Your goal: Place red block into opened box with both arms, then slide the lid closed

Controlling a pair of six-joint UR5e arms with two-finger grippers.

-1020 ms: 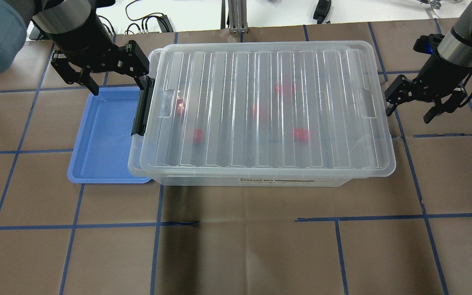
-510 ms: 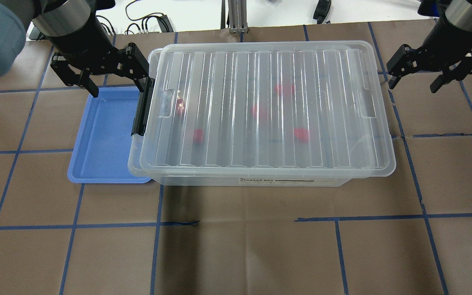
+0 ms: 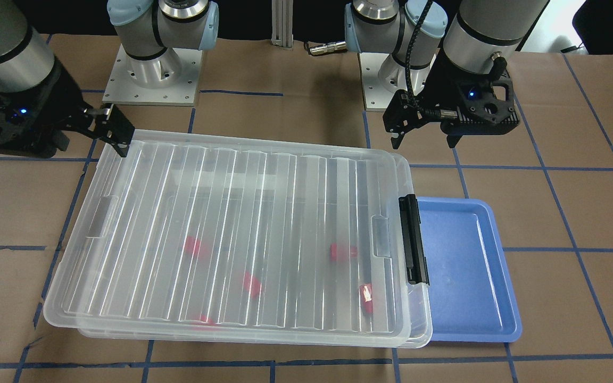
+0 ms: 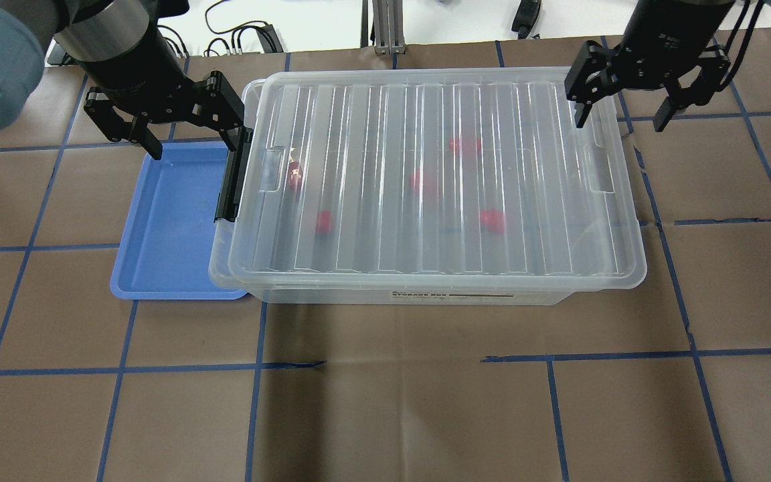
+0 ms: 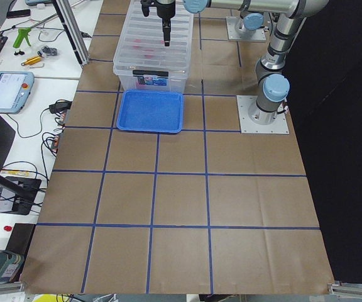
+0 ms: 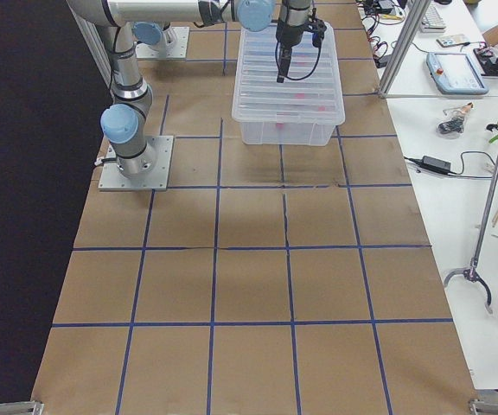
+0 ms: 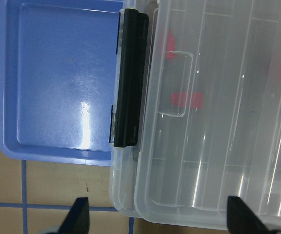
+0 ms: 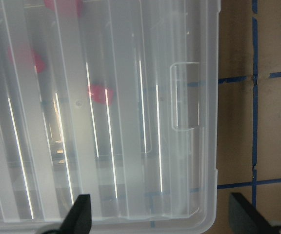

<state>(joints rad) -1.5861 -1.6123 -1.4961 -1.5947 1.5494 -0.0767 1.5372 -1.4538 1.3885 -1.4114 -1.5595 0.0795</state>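
I work in a robotics lab — my table (image 4: 385, 415) papered brown and gridded in blue tape (image 4: 158, 367), steel mounting plates (image 5: 278, 126) bolted down, a teach pendant (image 5: 6, 90), cables (image 6: 437, 162) and hand tools (image 5: 22, 39) on white side benches (image 6: 456, 216)

Through the ridged lid (image 4: 372, 127) we see the red blocks (image 4: 322, 221) only as blurred pink patches; we cannot tell body from stub. The lid hides the box (image 4: 452, 295) except its near wall and latch end. The box's short end covers the adjoining edge of the blue tray (image 4: 164, 221). Wrist views cut the left gripper (image 4: 193, 144) and right gripper (image 4: 620, 122) down to fingertips (image 7: 80, 215) at the bottom edge. In both side views they are too small to read.
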